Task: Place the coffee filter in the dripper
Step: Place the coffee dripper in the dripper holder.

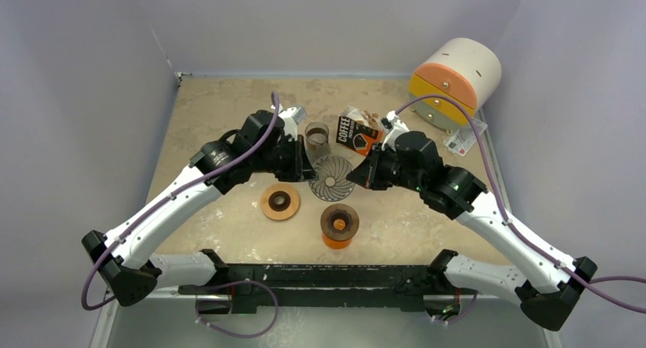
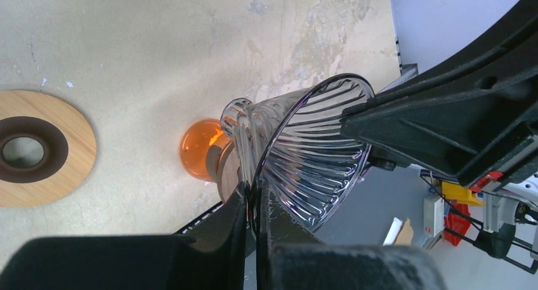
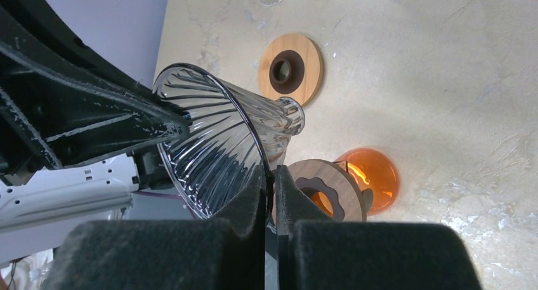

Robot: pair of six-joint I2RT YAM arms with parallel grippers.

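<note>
The dripper, a clear ribbed glass cone, hangs above the table between both arms, its wide mouth up. My left gripper is shut on its rim from the left; in the left wrist view the fingers pinch the thin rim of the dripper. My right gripper is shut on the opposite rim; in the right wrist view it clamps the edge of the dripper. The coffee filter is in the COFFEE packet behind the dripper.
A wooden ring lies on the table below left. An orange glass base with a wooden collar stands just in front. Behind are a clear glass, a packet printed COFFEE and a rounded chest of drawers.
</note>
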